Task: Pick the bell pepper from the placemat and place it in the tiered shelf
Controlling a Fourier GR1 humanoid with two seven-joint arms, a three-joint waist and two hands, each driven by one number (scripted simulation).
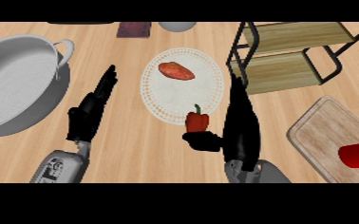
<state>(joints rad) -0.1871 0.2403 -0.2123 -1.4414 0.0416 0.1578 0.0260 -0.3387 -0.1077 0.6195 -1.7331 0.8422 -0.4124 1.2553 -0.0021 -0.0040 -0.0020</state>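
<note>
While our right hand (235, 123) stands at the placemat's near right edge, the bell pepper (197, 120) sits upright just to its left, red with a dark stem pointing away from us, on the near rim of the round white placemat (184, 86). Our fingers run straight up along the pepper's right side, and the thumb (202, 140) juts out leftward just under the pepper's near side; we cannot tell whether either actually touches it, and nothing is curled round it. Farther back on the same placemat lies an orange-red sweet potato (176, 70), well apart from the pepper. Beyond and to the right of our right hand stands the tiered shelf (291, 57), black-framed with wooden boards. Our left hand (91, 109) rests open left of the placemat, fingers straight, holding nothing. A grey pot (24, 78) fills the far left, and a wooden cutting board (324, 137) with a red object (349, 154) lies at the right edge.
</note>
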